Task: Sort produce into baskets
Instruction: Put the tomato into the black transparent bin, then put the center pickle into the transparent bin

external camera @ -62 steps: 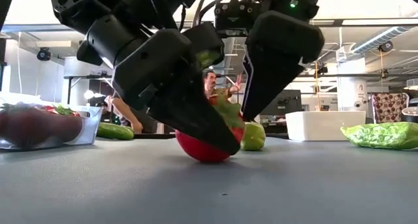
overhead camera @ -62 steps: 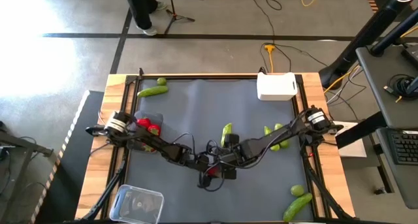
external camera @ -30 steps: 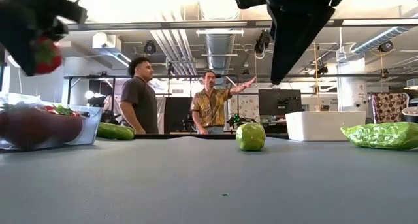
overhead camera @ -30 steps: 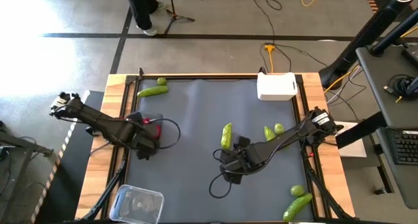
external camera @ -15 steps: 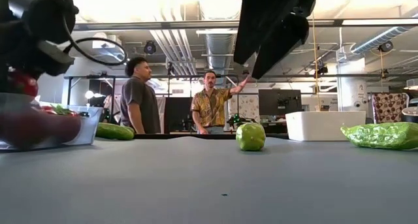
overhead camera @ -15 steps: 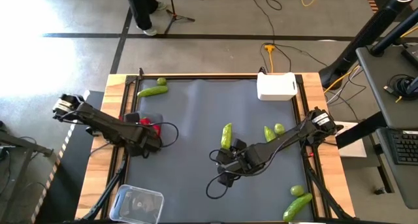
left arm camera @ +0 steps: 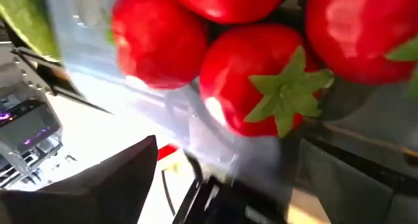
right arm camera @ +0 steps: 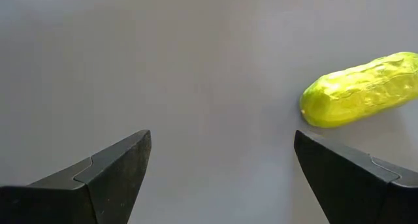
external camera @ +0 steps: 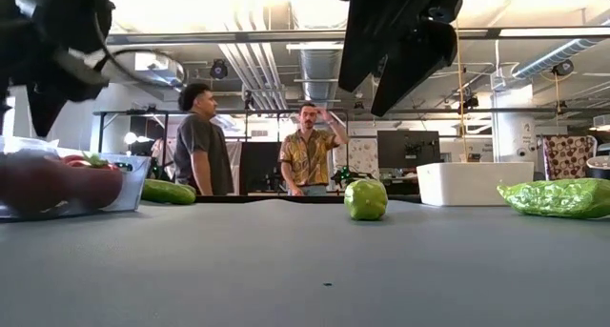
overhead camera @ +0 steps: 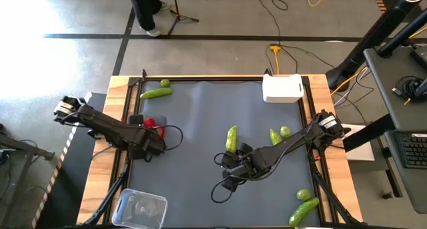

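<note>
- Three containers stood on the counter: the white box [overhead camera: 283, 89] at the far right corner, the clear tub [overhead camera: 140, 207] at the near left corner, and a small tray [overhead camera: 138, 123] against the left edge holding red tomato-like pieces [left arm camera: 271, 87].
- The left gripper [overhead camera: 151, 149] hung just beside the tray; its wrist view looked straight onto the tomatoes, with both dark fingers [left arm camera: 98, 185] in sight. Its jaws appeared spread and held nothing, so the tomato seemed delivered.
- The right gripper [overhead camera: 230, 179] hovered over bare mat at mid-counter, jaws spread wide and empty, near a long green cucumber [overhead camera: 231, 138].
- Other produce lay scattered: a cucumber [overhead camera: 155, 93] and a lime ball [overhead camera: 165, 83] at the far left corner, a green cluster [overhead camera: 279, 134] toward the right edge, and a ball [overhead camera: 303, 195] with a cucumber [overhead camera: 304, 211] at the near right corner.
- Risk: lifting the left arm carelessly could catch the tray's rim or its trailing cable and tip the crowded tomatoes out.
- Risk: a jaw tip landing on the cucumber's rounded flank would likely roll it aside rather than pinch it.
- Risk: the pieces at the corners sat close to the wooden edge; a nudge could send them off.
- Room: the counter's middle and near edge lay open, giving both arms space without crossing.
</note>
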Available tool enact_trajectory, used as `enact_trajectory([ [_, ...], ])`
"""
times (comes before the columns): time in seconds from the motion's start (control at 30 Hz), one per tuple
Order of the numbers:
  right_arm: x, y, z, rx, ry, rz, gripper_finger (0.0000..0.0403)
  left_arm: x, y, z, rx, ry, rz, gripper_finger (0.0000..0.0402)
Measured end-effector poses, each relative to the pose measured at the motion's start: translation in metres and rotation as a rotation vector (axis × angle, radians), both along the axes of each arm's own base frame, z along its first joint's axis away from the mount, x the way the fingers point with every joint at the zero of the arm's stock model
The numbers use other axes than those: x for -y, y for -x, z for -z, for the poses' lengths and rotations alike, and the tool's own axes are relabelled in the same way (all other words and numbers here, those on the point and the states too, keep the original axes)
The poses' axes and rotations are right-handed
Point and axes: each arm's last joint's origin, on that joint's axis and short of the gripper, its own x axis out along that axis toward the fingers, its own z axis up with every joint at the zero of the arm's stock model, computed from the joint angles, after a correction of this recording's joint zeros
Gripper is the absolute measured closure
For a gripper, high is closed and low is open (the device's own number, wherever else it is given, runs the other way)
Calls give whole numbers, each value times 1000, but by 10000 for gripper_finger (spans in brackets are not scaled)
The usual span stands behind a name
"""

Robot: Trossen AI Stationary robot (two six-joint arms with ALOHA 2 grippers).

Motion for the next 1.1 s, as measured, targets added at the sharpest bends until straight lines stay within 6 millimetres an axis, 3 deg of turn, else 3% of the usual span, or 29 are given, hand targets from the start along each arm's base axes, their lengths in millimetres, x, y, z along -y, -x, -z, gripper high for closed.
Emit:
enact_trajectory([
  [0.13,0,1,0,-4,0,2,33,5,-11,-23,68,80,-24,45],
  [0.23,3,5,-4,-23,-14,61,33,11,-26,-43,221,141,-35,45],
  [0.43,12,21,-38,-156,15,212,32,24,-79,-76,826,192,-29,45],
  [0.57,7,35,-63,-213,45,228,32,32,-113,-87,1186,193,-37,45],
  [0.77,-7,53,-86,-259,79,198,32,40,-153,-73,1378,137,-76,45],
  [1.1,-22,63,-101,-219,64,159,32,45,-207,-11,1412,136,-213,44],
])
